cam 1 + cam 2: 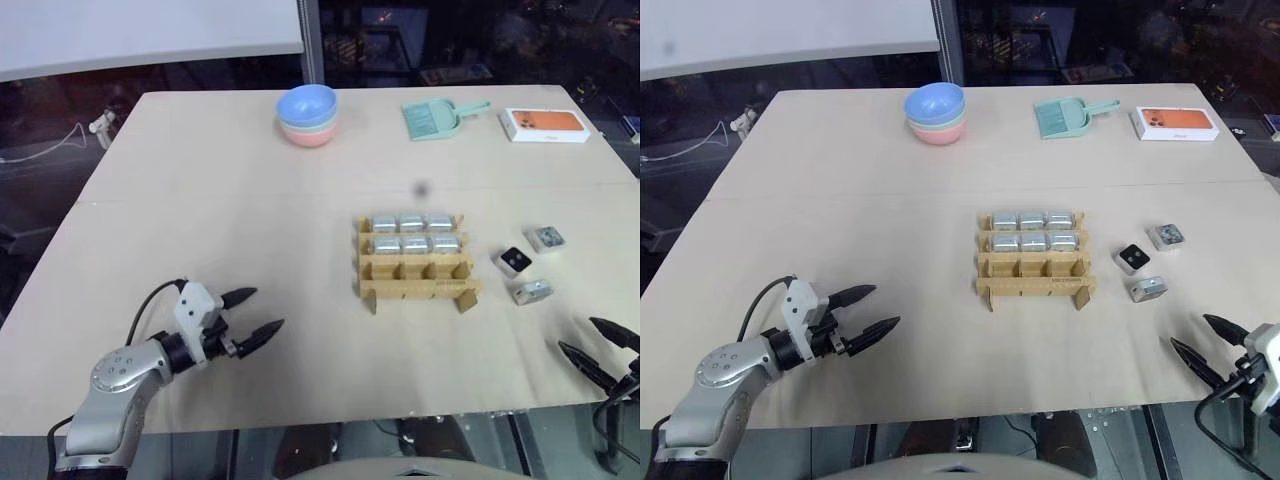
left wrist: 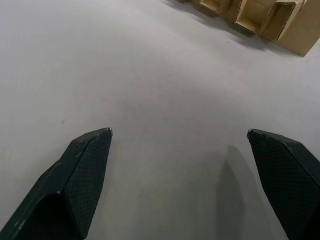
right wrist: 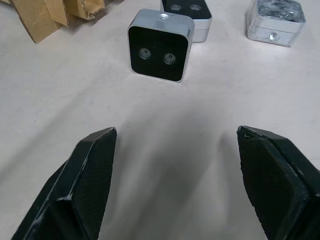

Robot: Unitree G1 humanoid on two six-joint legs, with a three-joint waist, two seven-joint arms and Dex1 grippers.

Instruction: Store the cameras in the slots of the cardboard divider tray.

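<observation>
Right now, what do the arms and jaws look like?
Left arm: silver-grey rounded links, white wrist block, a black cable looping over it. Left gripper and right gripper: two black tapered, pointed fingers with finely textured pads; black cabling beside the right one.

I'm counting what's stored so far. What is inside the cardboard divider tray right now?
The cardboard divider tray holds six silver cameras in its two far rows. The three near slots look empty, though their bottoms are partly hidden by the cardboard walls. Three more cameras lie on the table to its right.

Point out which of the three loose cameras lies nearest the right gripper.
The silver camera just right of the cardboard tray's front corner. The black-faced one and the third lie farther from the right gripper.
</observation>
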